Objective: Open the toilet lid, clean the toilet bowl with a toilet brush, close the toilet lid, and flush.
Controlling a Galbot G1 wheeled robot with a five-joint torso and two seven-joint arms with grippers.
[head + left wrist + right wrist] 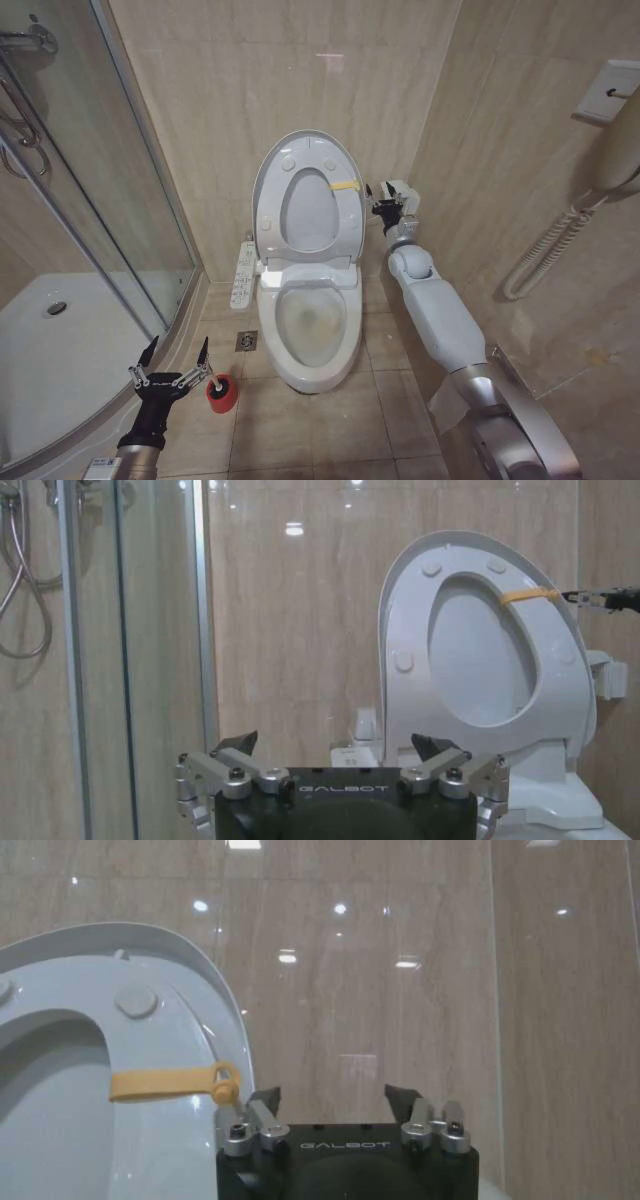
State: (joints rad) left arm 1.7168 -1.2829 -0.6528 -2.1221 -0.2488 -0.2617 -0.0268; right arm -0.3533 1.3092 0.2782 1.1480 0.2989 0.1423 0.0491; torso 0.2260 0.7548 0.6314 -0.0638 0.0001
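Observation:
The toilet lid (pixel 300 148) stands upright against the back wall, with the ring seat and its yellow tag (pixel 345 185) raised against it. Below lies the stained toilet bowl (pixel 312 325), uncovered. My right gripper (pixel 374 198) is open just beside the lid's right edge, level with the tag; in the right wrist view the right gripper (pixel 332 1099) has only wall between its fingers, and the tag (pixel 165 1084) is just off one finger. My left gripper (pixel 179 345) hangs open low at the left, above the toilet brush (pixel 213 384) in its red holder (pixel 223 395). In the left wrist view the left gripper (pixel 335 744) faces the wall left of the lid (pixel 480 641).
A curved glass shower enclosure (pixel 110 220) closes off the left side. A white control panel (pixel 243 272) sticks out on the bowl's left, and a floor drain (pixel 246 341) sits beside the pedestal. A wall handset with a coiled cord (pixel 545 255) hangs on the right wall.

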